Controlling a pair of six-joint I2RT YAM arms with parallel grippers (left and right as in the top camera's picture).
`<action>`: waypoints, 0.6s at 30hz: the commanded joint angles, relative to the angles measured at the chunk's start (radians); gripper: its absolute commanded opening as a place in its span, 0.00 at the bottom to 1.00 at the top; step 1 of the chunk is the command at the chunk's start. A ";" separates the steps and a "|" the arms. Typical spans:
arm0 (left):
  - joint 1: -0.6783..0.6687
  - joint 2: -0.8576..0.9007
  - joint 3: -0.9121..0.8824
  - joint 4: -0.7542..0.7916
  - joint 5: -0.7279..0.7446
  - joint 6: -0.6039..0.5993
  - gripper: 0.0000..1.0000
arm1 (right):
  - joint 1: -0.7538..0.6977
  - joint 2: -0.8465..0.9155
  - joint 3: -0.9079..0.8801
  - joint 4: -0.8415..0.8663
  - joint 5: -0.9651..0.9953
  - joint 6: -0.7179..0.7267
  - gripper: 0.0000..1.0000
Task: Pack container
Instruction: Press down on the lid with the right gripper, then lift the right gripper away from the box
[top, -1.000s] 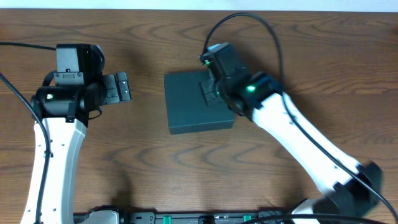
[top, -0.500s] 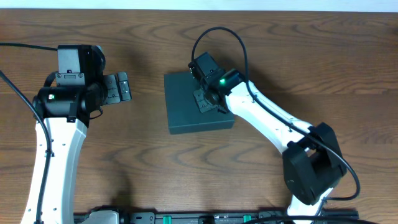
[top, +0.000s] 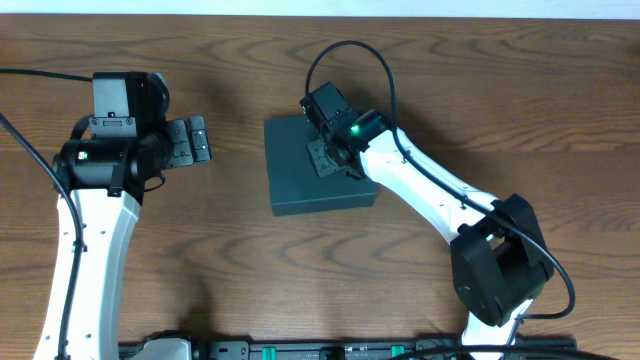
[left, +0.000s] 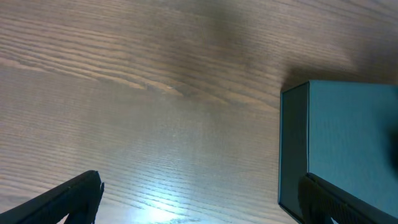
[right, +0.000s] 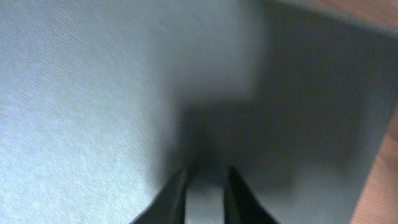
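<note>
1 container (top: 300, 180), 2 pincers (top: 198, 140) (top: 323, 160)

Container (top: 315, 178): dark teal-grey, matte, plain. It reads paler blue-grey, with a fine woven texture, in the right wrist view.
Table (top: 240, 250): mid-brown wood with wavy darker grain.
Left arm (top: 85, 240) and right arm (top: 430, 190): white links, black joints, one green light each.
Cable (top: 350, 48): black.
Left gripper (top: 198, 140) and right gripper (top: 325, 158): black.

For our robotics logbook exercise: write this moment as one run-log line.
container: closed | right gripper: low over its top, jaws barely parted, empty | left gripper: open, empty, clear of container
</note>
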 joint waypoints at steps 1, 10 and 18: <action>-0.002 0.000 0.002 0.001 -0.012 0.002 0.99 | -0.043 0.029 0.021 0.016 -0.004 0.002 0.25; -0.002 0.000 0.002 -0.003 -0.012 0.086 0.99 | -0.280 -0.003 0.121 0.014 -0.004 -0.037 0.99; -0.002 0.004 -0.015 0.016 -0.012 0.127 0.99 | -0.454 -0.008 0.130 -0.069 -0.003 -0.066 0.99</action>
